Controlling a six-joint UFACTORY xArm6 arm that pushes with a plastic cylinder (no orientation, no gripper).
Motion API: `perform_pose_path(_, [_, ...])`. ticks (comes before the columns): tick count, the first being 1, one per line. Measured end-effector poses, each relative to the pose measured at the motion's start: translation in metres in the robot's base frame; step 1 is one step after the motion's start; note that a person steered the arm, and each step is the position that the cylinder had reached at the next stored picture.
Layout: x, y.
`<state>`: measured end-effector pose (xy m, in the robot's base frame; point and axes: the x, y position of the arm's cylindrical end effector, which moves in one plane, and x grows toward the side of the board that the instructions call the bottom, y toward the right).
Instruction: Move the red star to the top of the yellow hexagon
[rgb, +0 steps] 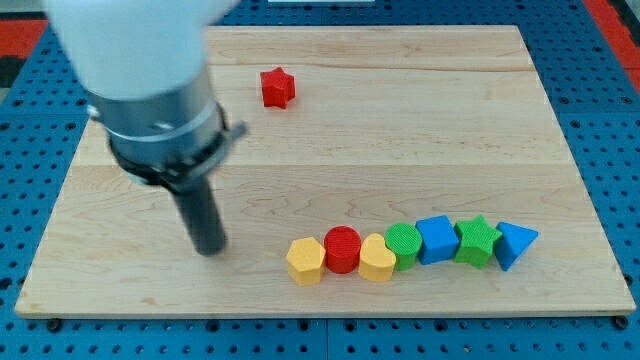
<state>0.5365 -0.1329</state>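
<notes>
The red star lies near the view's top, left of centre, on the wooden board. The yellow hexagon sits at the left end of a row of blocks near the view's bottom. My tip rests on the board to the left of the yellow hexagon, well apart from it, and far below the red star. It touches no block.
The row runs rightward from the hexagon: red cylinder, yellow heart, green cylinder, blue cube, green star, blue triangle. The arm's grey body covers the board's upper left.
</notes>
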Motion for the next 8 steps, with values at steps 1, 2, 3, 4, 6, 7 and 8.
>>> perform_pose_path(1, [-0.076,-0.042])
perform_pose_path(2, [-0.166,-0.057])
perform_pose_path(3, [-0.259,-0.027])
perform_pose_path(4, [-0.291,0.050])
perform_pose_path(6, [-0.232,0.074])
perform_pose_path(7, [-0.193,0.078])
perform_pose_path(8, [-0.149,0.078])
